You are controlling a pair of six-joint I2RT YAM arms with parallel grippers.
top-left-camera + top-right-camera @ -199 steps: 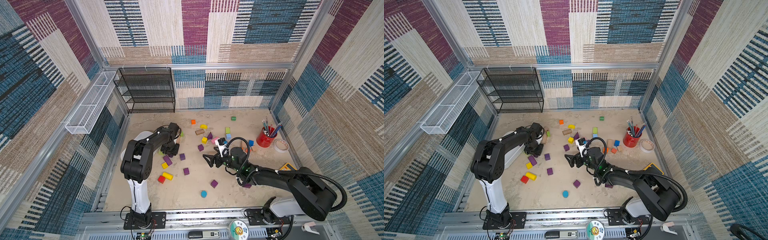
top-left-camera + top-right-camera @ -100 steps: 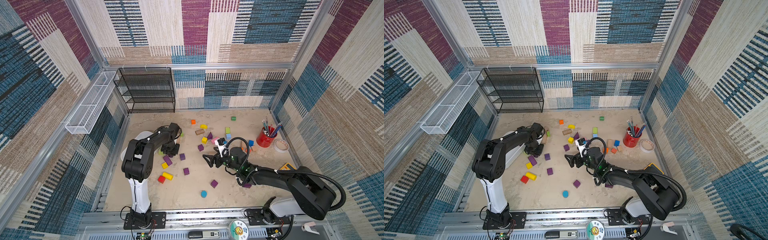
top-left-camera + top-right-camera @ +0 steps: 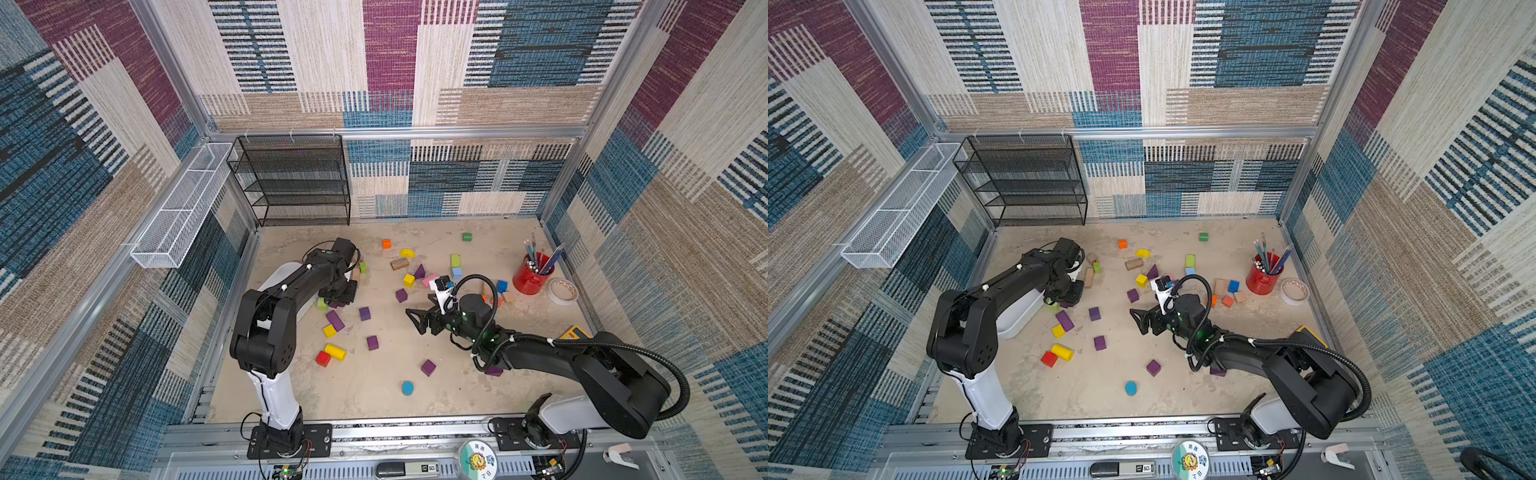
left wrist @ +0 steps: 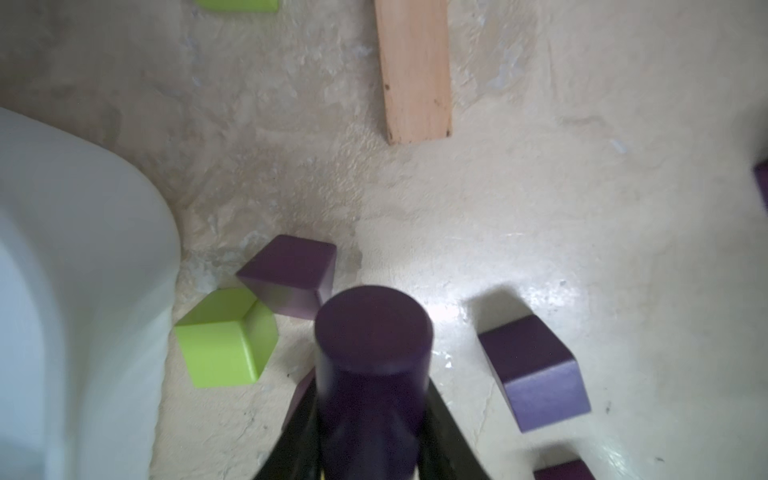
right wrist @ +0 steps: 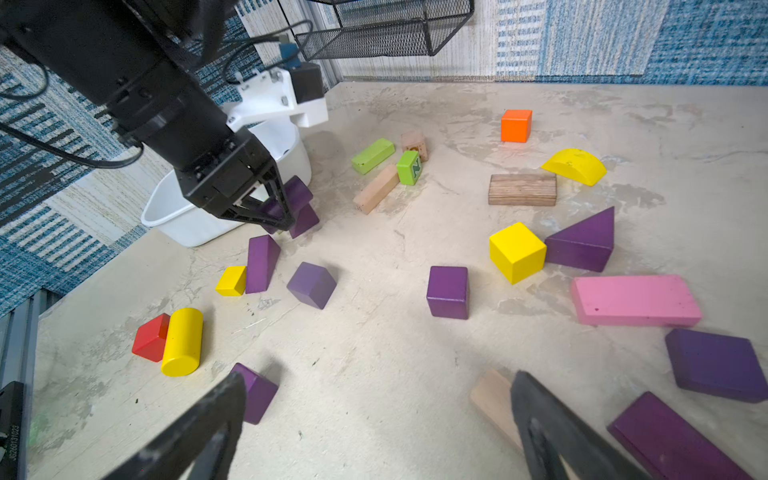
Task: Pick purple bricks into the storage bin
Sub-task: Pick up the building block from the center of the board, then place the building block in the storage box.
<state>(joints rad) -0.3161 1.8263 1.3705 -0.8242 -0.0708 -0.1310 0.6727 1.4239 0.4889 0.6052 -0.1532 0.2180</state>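
My left gripper point(image 3: 343, 297) is shut on a dark purple cylinder point(image 4: 374, 353), held just above the floor beside the white storage bin point(image 3: 282, 274). The right wrist view shows that cylinder point(image 5: 297, 189) between the left fingers, close to the bin's wall point(image 5: 178, 224). Purple bricks lie loose on the floor: two cubes point(image 4: 291, 274) point(image 4: 536, 370) near the cylinder, others in the middle point(image 3: 364, 313) point(image 3: 372, 342) point(image 3: 428, 367), and a wedge point(image 5: 582, 243). My right gripper point(image 3: 415, 320) hovers open over the floor, with nothing between its fingers point(image 5: 374, 386).
A green cube point(image 4: 226, 336) touches the bin's wall point(image 4: 62, 291). A wooden bar point(image 4: 415, 70), a pink bar point(image 5: 636, 299) and yellow, red and orange blocks are scattered about. A red pencil cup point(image 3: 532, 278) and a tape roll point(image 3: 562, 291) stand at the right, a black rack point(image 3: 295, 178) at the back.
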